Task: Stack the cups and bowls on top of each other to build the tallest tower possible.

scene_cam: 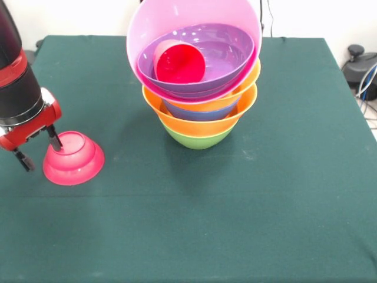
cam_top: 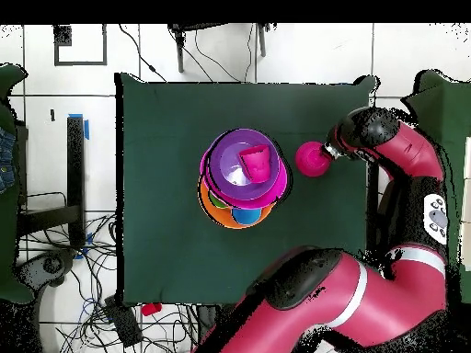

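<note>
The tower [scene_cam: 200, 88] of glossy plastic bowls stood near the middle of the green-covered table: a medium green bowl [scene_cam: 197, 138] as base, then a large orange bowl [scene_cam: 203, 121], a blue bowl [scene_cam: 200, 112] and a second orange bowl [scene_cam: 230, 97] nested above. On top, a large pink bowl [scene_cam: 177, 23] sat steeply tilted toward the front camera, with a wide shallow purple bowl [scene_cam: 224, 53] nested inside it and a small red tapered cup [scene_cam: 178, 62] lying on its side there, mouth facing the camera. A small red-pink bowl [scene_cam: 73, 158] rested upside down on the cloth, well apart from the tower.
</note>
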